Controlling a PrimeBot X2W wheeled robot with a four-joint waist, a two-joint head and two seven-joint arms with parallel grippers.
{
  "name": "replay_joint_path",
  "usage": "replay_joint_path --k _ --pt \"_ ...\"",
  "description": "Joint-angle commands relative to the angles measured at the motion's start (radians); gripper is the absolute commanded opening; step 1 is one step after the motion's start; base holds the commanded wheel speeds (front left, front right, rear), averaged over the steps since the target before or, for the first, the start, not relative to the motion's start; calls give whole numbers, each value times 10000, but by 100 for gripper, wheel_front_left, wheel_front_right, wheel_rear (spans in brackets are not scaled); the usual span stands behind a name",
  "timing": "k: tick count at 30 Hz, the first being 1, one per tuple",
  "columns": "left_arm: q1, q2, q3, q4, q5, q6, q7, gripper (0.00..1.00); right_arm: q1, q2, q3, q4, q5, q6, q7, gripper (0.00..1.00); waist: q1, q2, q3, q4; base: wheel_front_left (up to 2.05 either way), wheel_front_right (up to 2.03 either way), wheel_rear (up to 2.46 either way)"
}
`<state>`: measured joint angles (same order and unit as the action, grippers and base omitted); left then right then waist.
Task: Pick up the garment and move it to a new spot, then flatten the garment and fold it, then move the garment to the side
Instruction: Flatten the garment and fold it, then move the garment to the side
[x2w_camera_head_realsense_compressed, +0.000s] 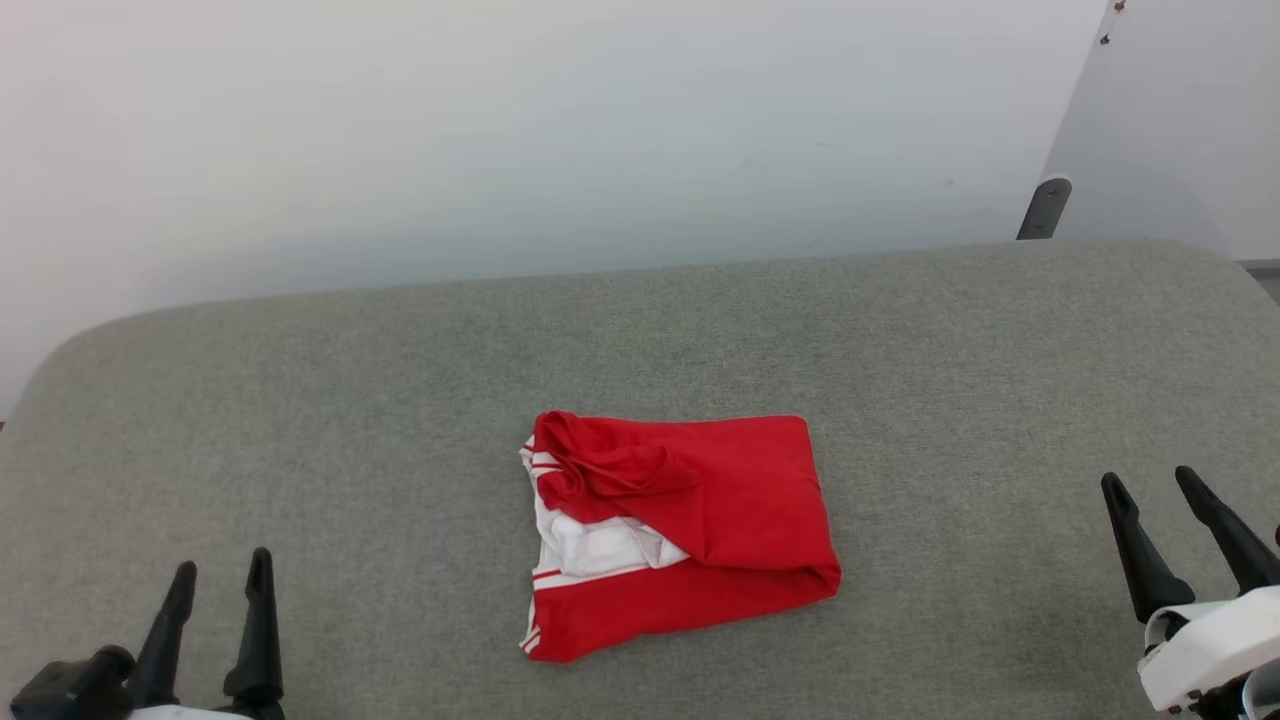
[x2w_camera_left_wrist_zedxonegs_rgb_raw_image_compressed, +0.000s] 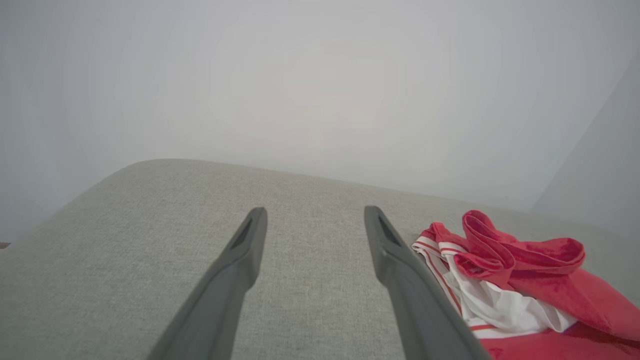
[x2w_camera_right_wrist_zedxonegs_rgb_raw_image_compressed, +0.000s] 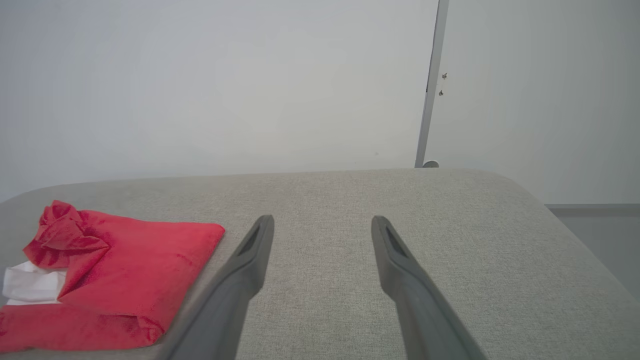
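The grey fabric-covered surface (x2w_camera_head_realsense_compressed: 300, 400) before me has rounded corners. The garment (x2w_camera_head_realsense_compressed: 740, 500), folded, lies directly on it near the middle.

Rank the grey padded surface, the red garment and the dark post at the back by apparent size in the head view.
1. grey padded surface, by far
2. garment
3. dark post, smallest; it stands farther back, so its real size is unsure

dark tapered claw fingers (x2w_camera_head_realsense_compressed: 1135, 545), white wrist casing (x2w_camera_head_realsense_compressed: 1210, 640)
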<state>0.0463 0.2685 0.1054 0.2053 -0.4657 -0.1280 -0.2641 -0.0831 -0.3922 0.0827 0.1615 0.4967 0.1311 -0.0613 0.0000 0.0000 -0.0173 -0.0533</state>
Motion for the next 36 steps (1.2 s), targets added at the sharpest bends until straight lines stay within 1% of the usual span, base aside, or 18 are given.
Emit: replay_joint_path --k 1,13,22,29,33,36 --pt "86 -4 65 -53 132 -31 9 100 181 88 -91 -106 -30 -8 35 100 0 0 8 4 0 0 0" --pt "144 -54 42 -157 336 -31 9 100 601 427 -562 -530 -268 -8 268 100 0 0 85 62 0 0 0" --pt "150 -73 3 -183 299 -31 9 100 673 561 -625 -726 -436 -8 451 100 0 0 128 152 0 0 0" --pt "11 -55 -114 -215 317 -31 9 100 576 633 -425 -831 -453 -8 668 100 0 0 181 347 0 0 0" --pt "-120 -35 -97 -178 369 -30 9 100 322 597 -173 -861 -435 -8 889 100 0 0 269 582 0 0 0" --pt "-231 -114 -9 -103 389 60 9 100 100 625 30 -835 -338 -8 1088 100 0 0 352 817 0 0 0"
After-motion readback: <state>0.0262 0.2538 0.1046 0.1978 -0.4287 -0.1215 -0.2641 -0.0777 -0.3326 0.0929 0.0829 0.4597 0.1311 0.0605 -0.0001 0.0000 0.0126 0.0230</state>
